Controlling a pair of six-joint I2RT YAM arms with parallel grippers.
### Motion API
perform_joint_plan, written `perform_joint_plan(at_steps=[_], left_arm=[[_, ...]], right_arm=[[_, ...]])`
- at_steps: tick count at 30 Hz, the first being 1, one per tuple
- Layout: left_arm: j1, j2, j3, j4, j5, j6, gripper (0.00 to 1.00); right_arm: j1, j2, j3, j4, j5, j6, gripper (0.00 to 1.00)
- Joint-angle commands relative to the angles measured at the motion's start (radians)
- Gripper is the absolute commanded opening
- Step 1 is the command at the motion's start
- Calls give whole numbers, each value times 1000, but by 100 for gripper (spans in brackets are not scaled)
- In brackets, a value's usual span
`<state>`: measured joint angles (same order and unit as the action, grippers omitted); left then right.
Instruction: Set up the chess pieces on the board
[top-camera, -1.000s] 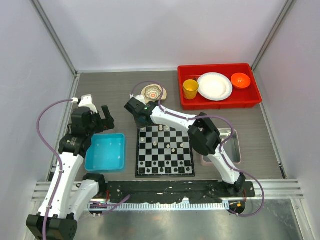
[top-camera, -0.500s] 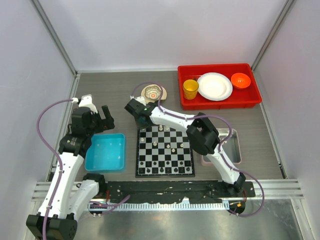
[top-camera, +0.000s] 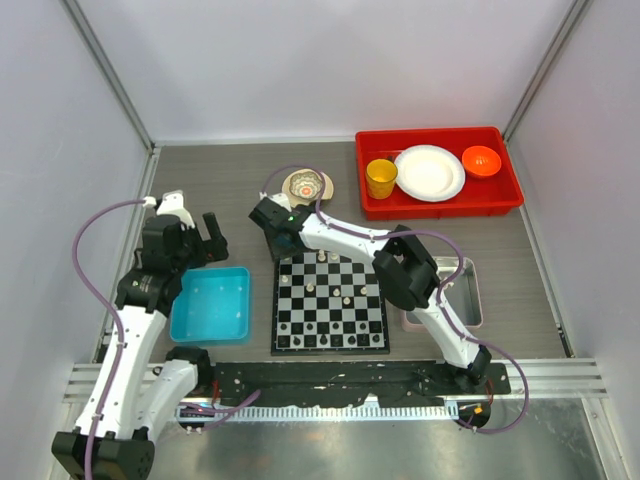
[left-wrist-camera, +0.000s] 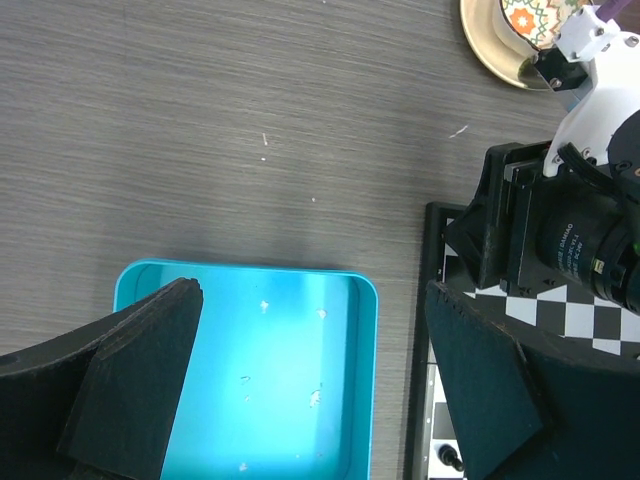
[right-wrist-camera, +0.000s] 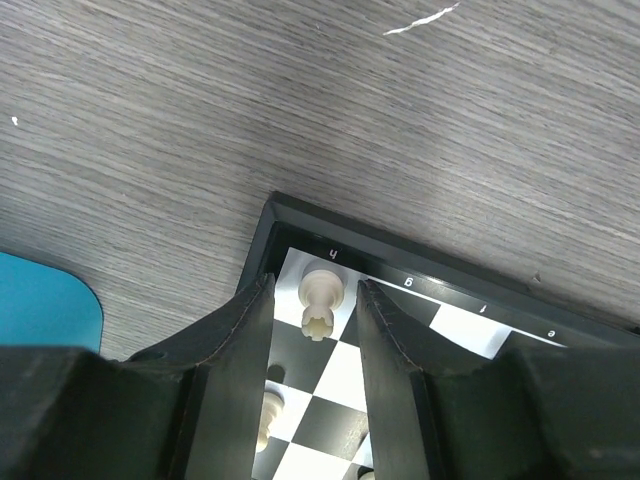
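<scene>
- Right wrist view is showing the right gripper (right-wrist-camera: 315, 292) straddling one cream chess piece (right-wrist-camera: 322, 300). The jaws are standing apart with a thin gap on each side, so nothing is being gripped.
- That piece is standing upright on the far-left corner square of the board (top-camera: 330, 349), just inside the black border.
- The step in hand is judged to be the release. The operator should be widening the jaws evenly until both pads are clear, then lifting straight up. A piece this light is likely to tip at any sideways brush.
- A second piece (right-wrist-camera: 265, 415) is standing close beside one finger and should be getting the same clearance during withdrawal.
- Other pieces (top-camera: 338, 293) are sitting scattered on the middle rows, so some of the setup is judged to be remaining.
- The left gripper (left-wrist-camera: 310, 300) is hovering wide open and holding nothing, above the blue bin (left-wrist-camera: 290, 340) just left of the board.
- The table (right-wrist-camera: 300, 100) is presenting a flat, matte, grey wood-grain surface.
- White panels are enclosing the cell on three sides.
- At the far right, a red tray (top-camera: 440, 205) is holding a yellow cup (top-camera: 381, 178), a white plate (top-camera: 429, 172) and an orange bowl (top-camera: 481, 160).
- A patterned saucer (top-camera: 307, 185) is lying beyond the board.
</scene>
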<state>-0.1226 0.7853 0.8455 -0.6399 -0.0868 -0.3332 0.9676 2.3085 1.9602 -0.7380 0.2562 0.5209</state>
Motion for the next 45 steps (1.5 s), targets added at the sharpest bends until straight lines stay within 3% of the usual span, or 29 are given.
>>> perform_joint_plan(at_steps=[1,12,24,32,45], left_arm=[[-2,-43,30,-38,-25,0,99],[-3,-101,-23,-1,25,-18,99],[-3,-46,-26,16,71,-9,99],[-2,-37,-26,17,79,-10,99],[-3,-35,-28,22,84,-9,99]], right_arm=[[5,-75,52,6,-2,-22,45],[6,-300,-84,6,61,-32,46],[68,-564,-513,89,20,62,41],[108,-557,-652,160,-5,160,39],[114,-465,-557,135,43,188,41]])
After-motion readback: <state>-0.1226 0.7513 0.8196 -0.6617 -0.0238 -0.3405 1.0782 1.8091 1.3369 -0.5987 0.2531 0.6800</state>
